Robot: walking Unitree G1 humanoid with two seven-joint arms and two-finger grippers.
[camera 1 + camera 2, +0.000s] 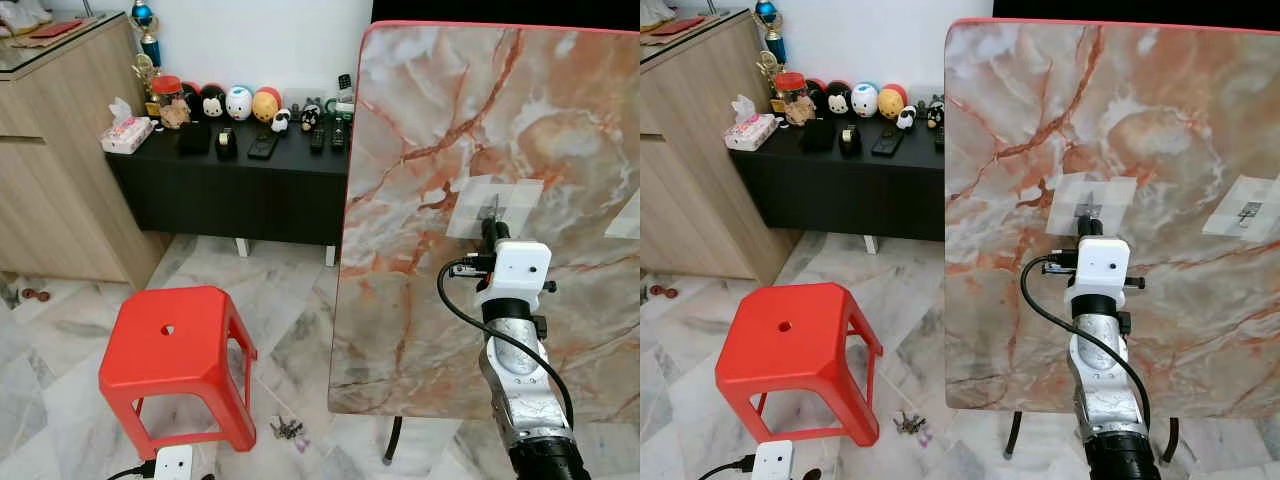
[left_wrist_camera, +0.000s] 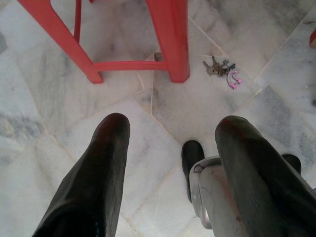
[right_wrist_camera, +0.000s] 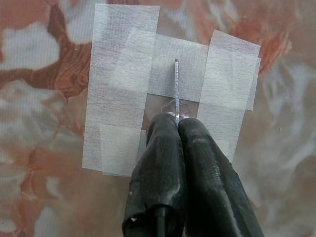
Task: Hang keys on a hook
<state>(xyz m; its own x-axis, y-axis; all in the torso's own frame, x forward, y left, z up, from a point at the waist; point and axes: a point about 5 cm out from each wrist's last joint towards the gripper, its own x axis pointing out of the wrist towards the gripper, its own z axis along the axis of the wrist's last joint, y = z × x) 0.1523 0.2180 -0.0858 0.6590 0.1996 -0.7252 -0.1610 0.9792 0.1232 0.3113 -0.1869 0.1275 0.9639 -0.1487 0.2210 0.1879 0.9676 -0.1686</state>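
On the marble floor just past the red stool's [image 1: 175, 350] nearest leg lies the bunch of keys [image 2: 220, 69], a small loose cluster with a pink tag or loop at one end, well apart from both grippers. The left gripper [image 2: 170, 133] hangs low over the floor tiles, its two black fingers spread wide and holding nothing. Being light, hard metal that will likely splay and slide on polished stone, the bunch would best be pinched at the ring where the keys gather, leaving the loop free to go over a hook. Further off, the right gripper [image 3: 177, 123] is raised to the upright marble-patterned tabletop [image 1: 440, 120], its fingers pressed together with the thin metal of the taped-on hook [image 3: 176, 84] between their tips.
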